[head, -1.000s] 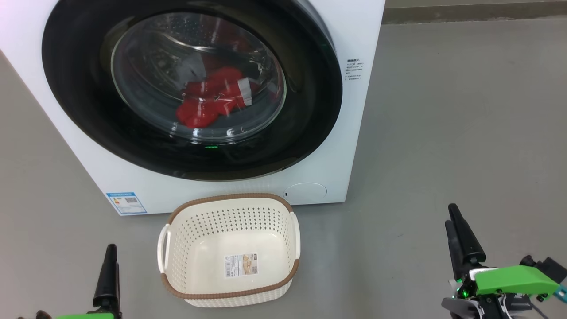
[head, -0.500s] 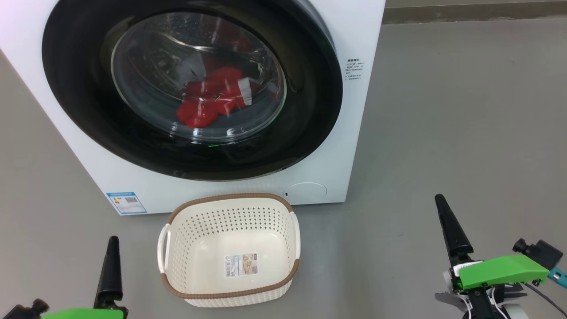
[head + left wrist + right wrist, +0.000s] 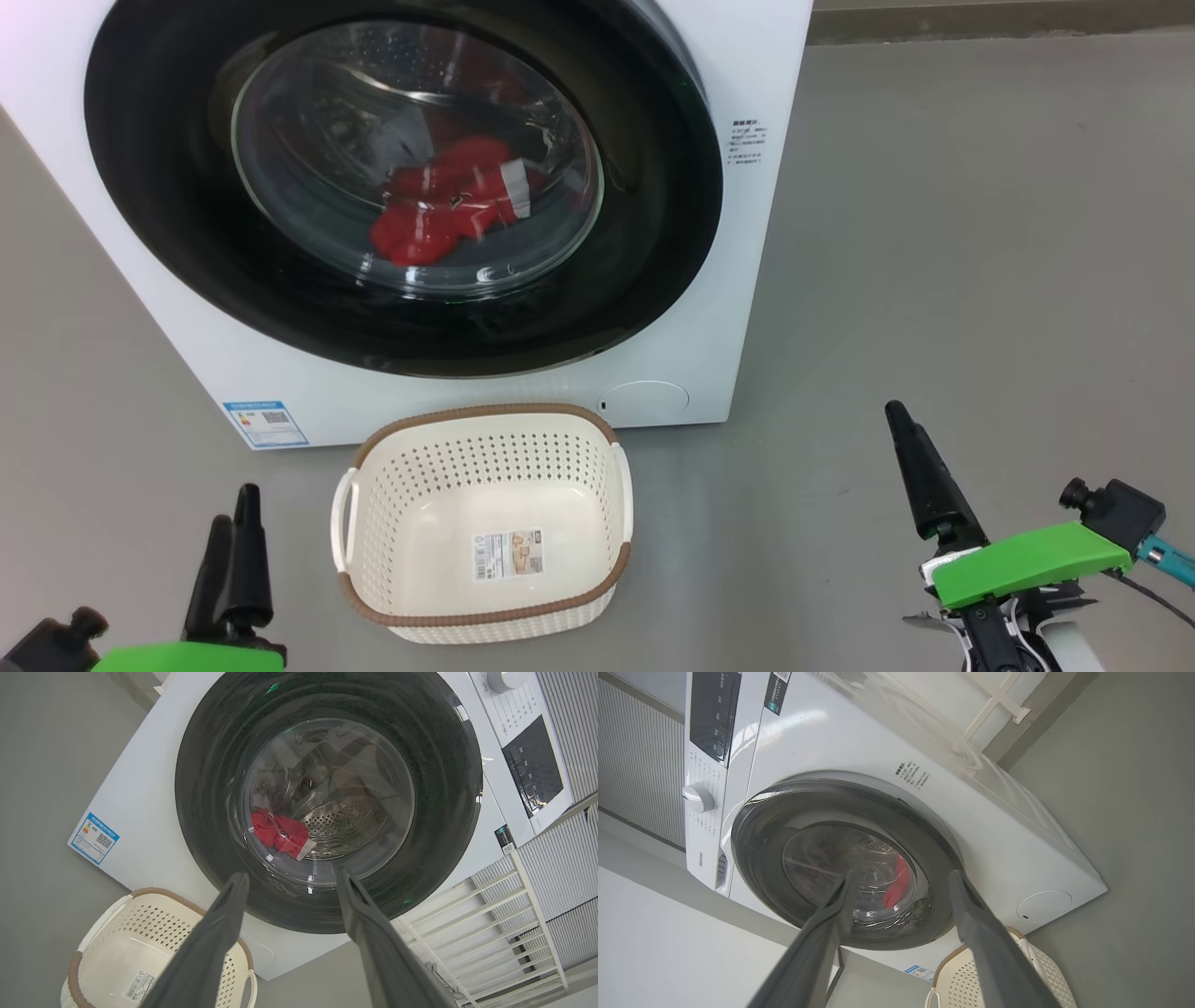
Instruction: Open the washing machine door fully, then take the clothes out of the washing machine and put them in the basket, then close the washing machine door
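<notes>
Right tool (image 3: 907, 422) and left tool (image 3: 233, 506) hang released, empty. The washing machine door (image 3: 653, 233), covering the clothes (image 3: 429, 224), lies at 11 o'clock from the former; its right edge seems nearer that arm.

Large round black washing machine door (image 3: 168, 187): glossy, mirror-like; centre window clear glass, reflective. Boxy white washing machine (image 3: 756, 56): smooth casing, soft sheen. Drum (image 3: 343, 816) inside: perforated bare steel, shiny. Bright red clothes (image 3: 425, 219): soft cloth, crumpled. Small cream-white basket (image 3: 467, 457), near: perforated plastic, smooth; brown rim woven-look. Grey floor (image 3: 980, 233): matt, even. Dark fingers (image 3: 210, 952) of left gripper (image 3: 292, 875): matt.
</notes>
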